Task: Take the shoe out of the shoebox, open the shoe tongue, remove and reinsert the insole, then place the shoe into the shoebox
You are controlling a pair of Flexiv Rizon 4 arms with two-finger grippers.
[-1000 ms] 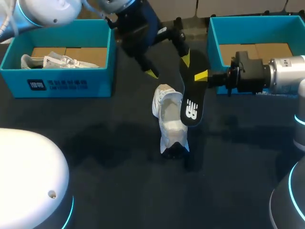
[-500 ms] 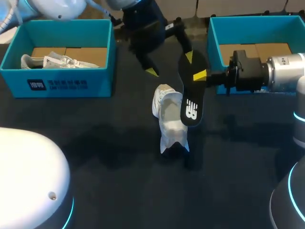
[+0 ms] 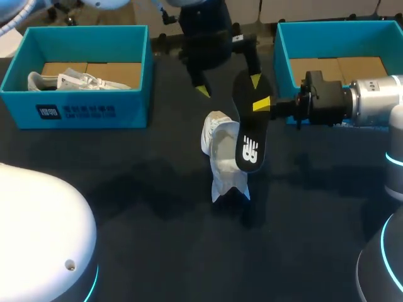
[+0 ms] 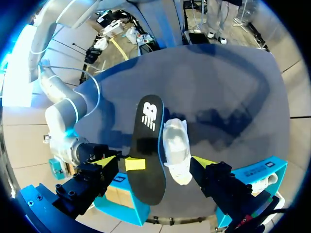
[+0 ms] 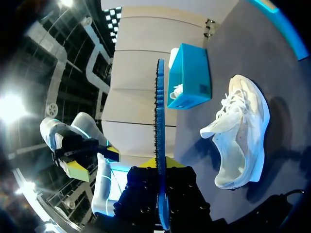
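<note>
Black flat insole (image 3: 249, 126), clamped by my right gripper (image 3: 261, 104), had drifted leftward above the white shoe (image 3: 223, 165) on the dark table (image 3: 157, 207); my left gripper (image 3: 228, 86) had stayed near the insole, fingers spread, empty.

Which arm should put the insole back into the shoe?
Right. Its gripper is shut on the insole, held close by the shoe on the table. The left gripper is open and holds nothing.

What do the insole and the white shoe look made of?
Insole: likely foam, a thin sheet with a matte black face, a printed white logo and a blue-looking edge. Shoe: seemingly white mesh or knit fabric, matte, with laces; exact textile unclear.
</note>
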